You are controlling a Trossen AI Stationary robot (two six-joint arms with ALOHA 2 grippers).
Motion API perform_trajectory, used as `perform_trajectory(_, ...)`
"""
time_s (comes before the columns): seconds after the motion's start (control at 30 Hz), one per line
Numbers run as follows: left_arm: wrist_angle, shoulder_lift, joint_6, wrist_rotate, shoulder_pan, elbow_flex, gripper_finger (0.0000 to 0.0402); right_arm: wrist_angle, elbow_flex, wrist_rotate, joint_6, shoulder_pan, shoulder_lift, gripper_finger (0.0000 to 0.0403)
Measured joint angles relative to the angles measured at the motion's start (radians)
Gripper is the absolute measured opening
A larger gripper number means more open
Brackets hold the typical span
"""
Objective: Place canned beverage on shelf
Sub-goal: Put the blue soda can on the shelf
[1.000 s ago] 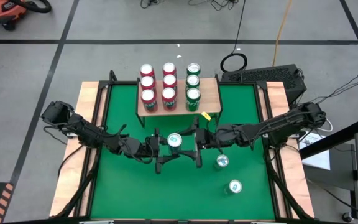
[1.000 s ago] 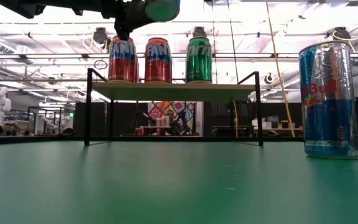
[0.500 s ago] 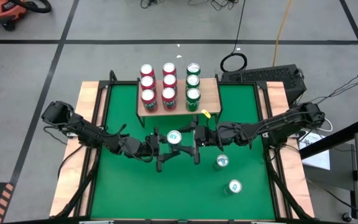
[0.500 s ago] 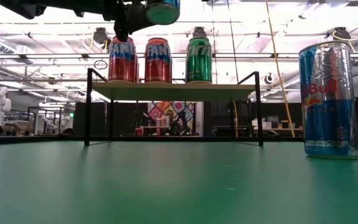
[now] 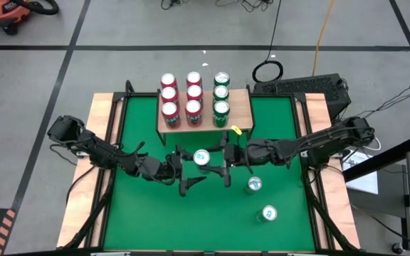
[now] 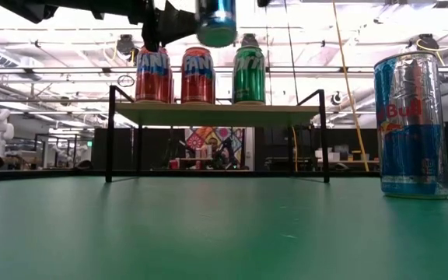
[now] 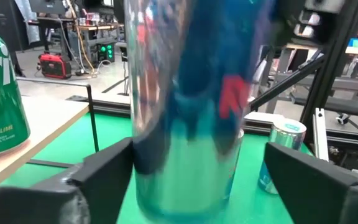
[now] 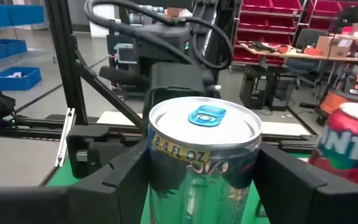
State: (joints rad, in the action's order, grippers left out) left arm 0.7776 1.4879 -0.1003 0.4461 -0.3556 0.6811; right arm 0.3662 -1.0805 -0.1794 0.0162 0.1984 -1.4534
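A silver-and-blue beverage can (image 5: 202,157) hangs upright in the air over the middle of the green table, between both grippers. My right gripper (image 5: 219,159) reaches in level from the table's right and is shut on it. My left gripper (image 5: 189,165) reaches in level from the left. It stands open, with its fingers (image 7: 104,171) apart from the can (image 7: 185,112) on either side. The shelf (image 5: 240,107), a light-wood board on black legs, stands at the far edge. It carries several red and green cans. My right gripper pinches the can's side wall (image 8: 157,186) between its two fingers, one on each side, below the top rim. The fingers come in level from the table's right. The can stands upright in the hold, its tab end up, lifted clear of the table.
Two more silver cans (image 5: 254,185) (image 5: 269,212) stand on the table at the near right; one (image 6: 412,124) looms close in the low view. The shelf board (image 6: 216,113) has bare wood at its right end, beside the green cans (image 6: 249,74).
My left gripper has opened and let go of the can, which now stays in my right gripper. The can has shifted a little toward the table's right. Both arms have kept their places.
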Motion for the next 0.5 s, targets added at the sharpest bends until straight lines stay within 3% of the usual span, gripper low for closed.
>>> perform_trajectory(0.13, -0.005, 0.0, -0.006, 0.0, -0.006, 0.0, 0.0391, -0.081, 0.0, 0.0, 0.005, -0.011, 0.075, 0.023)
perform_trajectory(0.27, -0.023, 0.0, -0.007, 0.0, -0.007, 0.0, 0.0397, -0.202, 0.0, 0.012, 0.027, -0.03, 0.178, 0.0231)
perform_trajectory(0.5, -0.062, 0.0, -0.022, 0.0, -0.002, 0.0, 0.0397, -0.389, 0.0, 0.185, 0.087, -0.131, 0.376, 0.0232)
